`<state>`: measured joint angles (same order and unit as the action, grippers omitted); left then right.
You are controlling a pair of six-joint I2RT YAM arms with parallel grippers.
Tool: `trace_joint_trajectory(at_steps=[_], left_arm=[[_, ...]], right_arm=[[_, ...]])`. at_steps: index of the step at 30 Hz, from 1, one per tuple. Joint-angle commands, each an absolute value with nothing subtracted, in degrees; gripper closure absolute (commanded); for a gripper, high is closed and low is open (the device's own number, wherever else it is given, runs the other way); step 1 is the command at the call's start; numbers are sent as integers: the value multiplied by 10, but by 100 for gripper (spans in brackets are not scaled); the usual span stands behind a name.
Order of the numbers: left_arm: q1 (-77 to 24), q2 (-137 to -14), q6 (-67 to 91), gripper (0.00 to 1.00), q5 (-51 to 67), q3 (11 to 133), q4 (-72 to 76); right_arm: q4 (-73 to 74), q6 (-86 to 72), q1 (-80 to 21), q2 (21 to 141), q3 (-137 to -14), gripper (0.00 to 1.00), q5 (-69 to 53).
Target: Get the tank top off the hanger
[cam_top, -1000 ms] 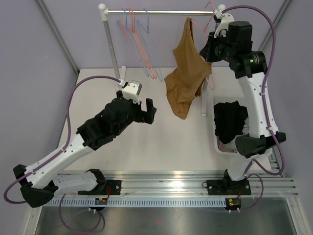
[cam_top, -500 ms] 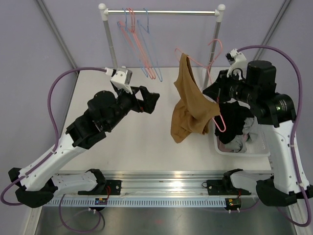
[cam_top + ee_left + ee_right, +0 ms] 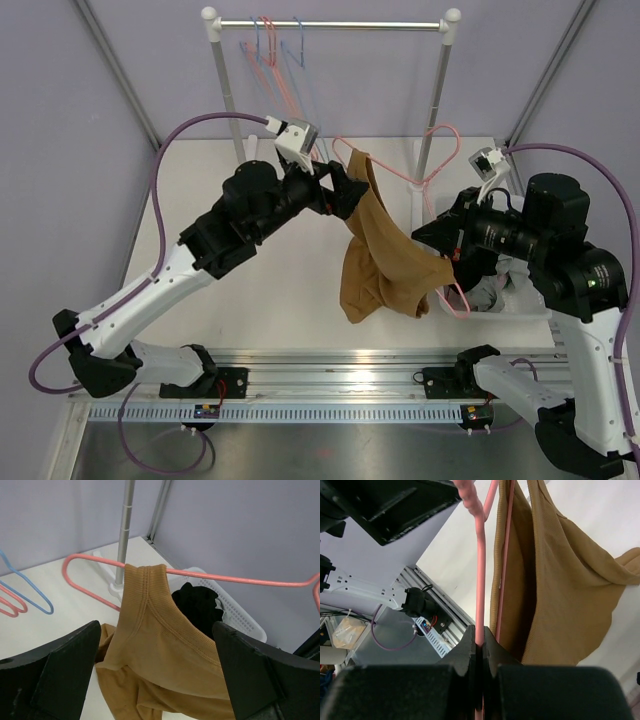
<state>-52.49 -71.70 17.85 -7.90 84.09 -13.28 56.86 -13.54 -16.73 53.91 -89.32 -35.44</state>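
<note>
The right gripper [image 3: 480, 636] is staying clenched on the wire of the pink hanger [image 3: 480, 580]. It is now holding the hanger high over the table [image 3: 290, 300], well forward of the rail [image 3: 330, 24] beside which it was 1 second ago. The brown tank top [image 3: 385, 270] is still hanging on that hanger. 1 strap is looped over the hanger's left end, and the body is sagging between the 2 arms.

The left gripper [image 3: 342, 188] is no longer hovering over the middle of the table. It is now reaching up to the strap, its 2 fingers [image 3: 65, 670] spread wide on either side of the strap and gripping nothing.

The white basket [image 3: 240, 614] of dark clothes [image 3: 197, 605] is sitting behind the garment, and the right arm is now covering most of it in the top view. Spare hangers [image 3: 280, 60] are still hanging on the rail.
</note>
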Motion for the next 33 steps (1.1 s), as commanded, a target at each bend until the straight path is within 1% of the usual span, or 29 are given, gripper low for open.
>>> trace_joint_trajectory(at_steps=[1,3,6,7,9,12,13,15,16,17,18,20,21,23,24,28,29,30,33], left_arm=[[-525,-728,181,4,-47,858,-91],[-525,-740,181,6,-51,860,-90],[-525,-761,176,16,-71,876,-107],[-525,-765,175,22,-76,880,-112],[-525,-778,171,24,-82,884,-112],[-525,-792,166,43,-93,894,-118],[-525,-793,167,55,-102,896,-126],[-525,-792,166,61,-105,895,-127],[-525,-791,164,66,-110,892,-126],[-525,-789,164,78,-113,890,-125],[-525,-787,163,84,-118,889,-126],[-525,-786,160,100,-140,889,-131],[-524,-784,161,100,-154,888,-134],[-524,-774,171,100,-222,883,-152],[-524,-769,184,100,-288,881,-170],[-508,-732,221,100,-425,854,-224],[-488,-712,233,100,-433,839,-235],[-475,-702,257,100,-432,830,-257],[-419,-659,278,100,-394,799,-279]], right_arm=[[519,-147,-171,534,-889,100,-390],[512,-149,-171,530,-884,100,-402],[509,-147,-171,521,-882,100,-410],[511,-145,-171,519,-883,100,-405],[512,-142,-171,518,-885,100,-413],[512,-137,-171,512,-882,100,-418],[515,-131,-171,512,-882,100,-405],[524,-125,-171,512,-882,100,-395],[525,-121,-171,513,-882,100,-392],[526,-120,-171,516,-880,100,-391],[526,-119,-171,515,-878,100,-390],[526,-114,-171,512,-872,100,-391],[526,-112,-171,512,-869,100,-392],[541,-96,-171,506,-861,100,-390],[551,-85,-171,506,-857,100,-395],[584,-34,-171,494,-827,100,-426],[584,-28,-171,481,-814,100,-442],[582,-20,-171,472,-810,100,-486],[567,9,-178,436,-804,100,-562]])
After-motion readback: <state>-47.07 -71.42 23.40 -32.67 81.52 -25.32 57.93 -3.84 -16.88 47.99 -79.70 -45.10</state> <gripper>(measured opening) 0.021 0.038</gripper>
